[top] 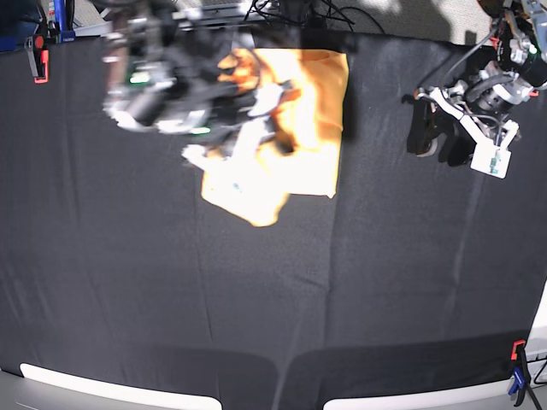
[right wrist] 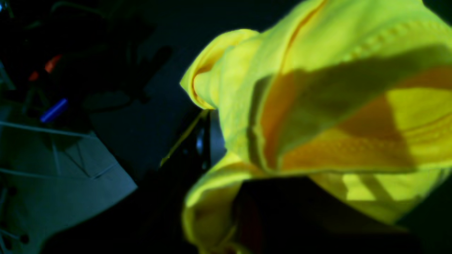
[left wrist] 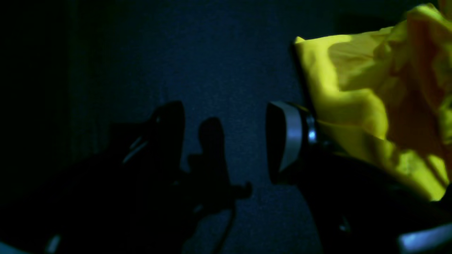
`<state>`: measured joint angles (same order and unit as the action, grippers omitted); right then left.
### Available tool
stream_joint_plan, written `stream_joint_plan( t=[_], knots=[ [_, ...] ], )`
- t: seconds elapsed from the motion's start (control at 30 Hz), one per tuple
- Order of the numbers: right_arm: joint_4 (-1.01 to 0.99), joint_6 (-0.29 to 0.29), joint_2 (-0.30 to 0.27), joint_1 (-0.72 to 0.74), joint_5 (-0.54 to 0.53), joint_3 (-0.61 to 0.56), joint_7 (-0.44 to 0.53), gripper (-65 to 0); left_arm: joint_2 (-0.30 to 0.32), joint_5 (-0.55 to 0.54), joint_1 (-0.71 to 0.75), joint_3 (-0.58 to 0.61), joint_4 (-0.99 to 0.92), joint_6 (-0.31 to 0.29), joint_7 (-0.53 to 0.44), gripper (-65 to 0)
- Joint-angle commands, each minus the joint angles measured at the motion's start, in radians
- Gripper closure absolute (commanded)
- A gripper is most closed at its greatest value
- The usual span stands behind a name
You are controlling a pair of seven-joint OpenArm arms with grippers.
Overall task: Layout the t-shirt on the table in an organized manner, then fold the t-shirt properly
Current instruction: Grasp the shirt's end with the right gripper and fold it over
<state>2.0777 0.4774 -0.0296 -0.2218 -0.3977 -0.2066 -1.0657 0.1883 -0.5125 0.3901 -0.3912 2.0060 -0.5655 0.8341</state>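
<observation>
T-shirt (top: pixel 291 128) bunched near table's (top: pixel 273 290) far edge, right gripper (top: pixel 244 107) pinched shut on its cloth to spread it; left gripper (left wrist: pixel 226 141) half open, empty, beside it.

I see the shirt (top: pixel 291 128) as soft matt cloth, knitted fine, creased and wrinkled, with stitched hems showing in the right wrist view. The desk (top: pixel 256 290) wears a matt black cloth, faintly grainy up close and smooth overall, with a few shallow ripples. The left hand (left wrist: pixel 226 137) looks like dull black plastic, with one finger (left wrist: pixel 291 135) edged by a smooth, slightly shiny pale strip. Clamps (top: pixel 38 53) at the desk's edges look like red and black plastic.
</observation>
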Motion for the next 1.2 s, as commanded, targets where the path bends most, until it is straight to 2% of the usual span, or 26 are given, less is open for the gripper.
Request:
stream_joint_plan(
  t=[0.0, 0.03, 0.07, 0.13, 0.2, 0.27, 0.37, 0.43, 0.5, 0.6, 0.67, 0.7, 0.77, 0.87, 0.93, 1.17],
  knots=[
    [0.003, 0.001, 0.023, 0.009, -0.007, -0.019, 0.035, 0.0, 0.007, -0.014, -0.005, -0.002, 0.015, -0.003, -0.024, -32.9],
    [-0.010, 0.002, 0.040, 0.009, 0.002, -0.039, 0.047, 0.0, 0.007, -0.014, -0.005, -0.002, 0.015, -0.003, -0.024, -32.9],
    [-0.022, 0.002, 0.055, 0.009, 0.002, -0.056, 0.059, -4.3, 0.007, -0.015, -0.005, -0.002, 0.015, -0.003, -0.024, -32.9],
    [-0.030, 0.018, 0.083, 0.009, -0.006, -0.096, 0.068, -16.8, 0.007, -0.014, -0.005, -0.002, 0.015, -0.003, -0.024, -32.9],
    [-0.030, 0.044, 0.108, 0.009, -0.026, -0.132, 0.068, -25.9, 0.007, -0.014, -0.005, -0.002, 0.015, -0.003, -0.024, -32.9],
    [-0.030, 0.054, 0.126, 0.009, -0.063, -0.161, 0.067, -28.6, 0.007, -0.012, -0.005, -0.002, 0.015, -0.003, -0.025, -32.9],
    [-0.030, 0.077, 0.152, 0.009, -0.119, -0.180, 0.063, -28.6, 0.007, -0.012, -0.005, -0.002, 0.015, -0.003, -0.024, -32.9],
    [-0.029, 0.078, 0.154, 0.009, -0.171, -0.180, 0.051, -28.6, 0.007, -0.011, -0.005, -0.002, 0.015, -0.003, -0.024, -32.9],
    [-0.024, 0.081, 0.154, 0.009, -0.179, -0.174, 0.039, -28.6, 0.007, -0.012, -0.005, -0.002, 0.015, -0.003, -0.025, -32.9],
    [0.000, 0.084, 0.148, 0.016, -0.111, -0.135, 0.036, -28.6, 0.007, -0.024, -0.004, -0.002, 0.015, 0.001, -0.019, -32.9],
    [0.013, 0.083, 0.131, 0.038, -0.047, -0.093, 0.041, -28.3, 0.007, -0.103, 0.009, -0.002, 0.015, 0.000, 0.000, -32.3],
    [0.013, 0.082, 0.117, 0.052, -0.029, -0.068, 0.047, -26.8, 0.006, -0.161, 0.019, -0.002, 0.015, -0.005, 0.013, -30.2],
    [0.013, 0.083, 0.088, 0.074, 0.013, -0.018, 0.065, -19.8, 0.006, -0.255, 0.048, 0.001, 0.015, -0.051, 0.035, -21.0],
    [0.006, 0.083, 0.039, 0.097, 0.059, 0.048, 0.095, -6.4, 0.007, -0.366, 0.096, 0.016, 0.015, -0.127, 0.095, 0.0],
    [-0.005, 0.083, 0.007, 0.110, 0.083, 0.080, 0.117, 0.0, 0.006, -0.400, 0.124, 0.045, 0.015, -0.133, 0.145, 0.0],
    [-0.113, 0.082, -0.063, 0.190, 0.179, 0.110, 0.146, 0.0, 0.007, -0.403, 0.198, 0.259, 0.015, -0.133, 0.238, 0.0]
  ],
)
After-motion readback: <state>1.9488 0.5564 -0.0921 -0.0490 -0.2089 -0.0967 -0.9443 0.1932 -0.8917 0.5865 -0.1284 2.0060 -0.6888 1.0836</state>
